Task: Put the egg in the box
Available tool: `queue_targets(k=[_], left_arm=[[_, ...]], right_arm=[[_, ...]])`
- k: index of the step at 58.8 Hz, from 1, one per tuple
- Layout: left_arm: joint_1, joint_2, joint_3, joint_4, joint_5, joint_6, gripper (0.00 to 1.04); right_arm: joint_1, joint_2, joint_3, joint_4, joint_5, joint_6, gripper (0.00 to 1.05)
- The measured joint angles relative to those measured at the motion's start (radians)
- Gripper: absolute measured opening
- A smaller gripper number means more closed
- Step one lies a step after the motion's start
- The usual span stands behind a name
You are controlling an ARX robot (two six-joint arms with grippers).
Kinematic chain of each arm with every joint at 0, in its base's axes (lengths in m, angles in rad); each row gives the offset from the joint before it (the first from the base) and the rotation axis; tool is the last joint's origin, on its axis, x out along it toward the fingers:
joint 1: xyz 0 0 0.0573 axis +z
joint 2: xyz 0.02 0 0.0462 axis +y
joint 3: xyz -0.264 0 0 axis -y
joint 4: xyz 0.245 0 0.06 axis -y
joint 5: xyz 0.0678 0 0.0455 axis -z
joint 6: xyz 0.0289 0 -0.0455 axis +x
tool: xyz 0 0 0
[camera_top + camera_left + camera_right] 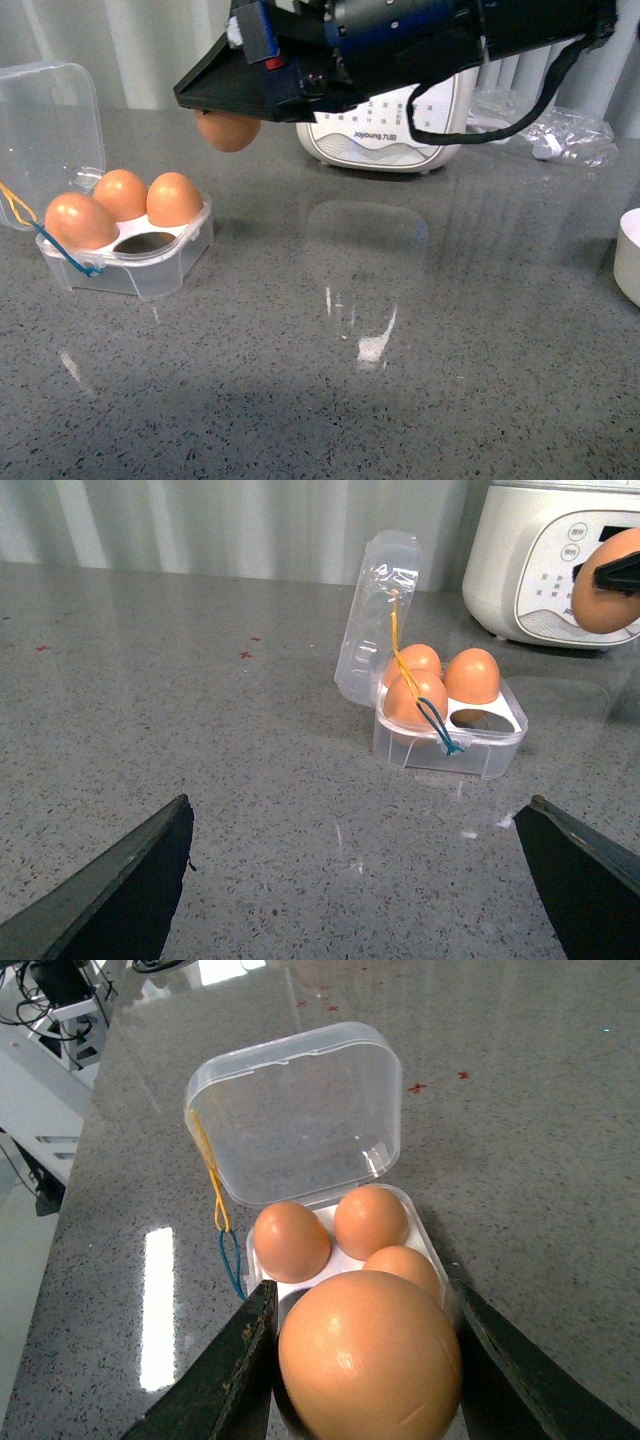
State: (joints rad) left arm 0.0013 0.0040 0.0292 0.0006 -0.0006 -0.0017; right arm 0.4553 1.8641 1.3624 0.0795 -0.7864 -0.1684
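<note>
- Right gripper [366,1405] is clamped on the egg [228,131], one finger on each side, so we carry it high above the table [420,380], short of the box [150,276].
- Left gripper [350,900] hangs spread wide and empty, low over the table.
- We find the box toward the table's left edge, with its lid [50,120] tipped back so the hollows are reachable.
- Three other eggs [120,193] fill three hollows. The free hollow [148,241], towards the table's near edge, is our likely target.
- An elastic loop [18,208] dangles from the lid, across the egg in a front hollow.
- By the far edge, the white appliance [385,145] reads "Joyoung". Its panel writing is too small to read.
</note>
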Motion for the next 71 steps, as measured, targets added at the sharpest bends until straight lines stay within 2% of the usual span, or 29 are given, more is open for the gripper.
queue_targets(k=[30,71], left_arm=[[0.0,0.0,0.0,0.0,0.0,0.0,0.98],[0.0,0.0,0.0,0.0,0.0,0.0,0.98]], right_arm=[[0.113,0.127,0.15,-0.09,0.006,-0.038,0.43],[0.105,0.16,0.147,-0.103,0.036,-0.08,0.43]])
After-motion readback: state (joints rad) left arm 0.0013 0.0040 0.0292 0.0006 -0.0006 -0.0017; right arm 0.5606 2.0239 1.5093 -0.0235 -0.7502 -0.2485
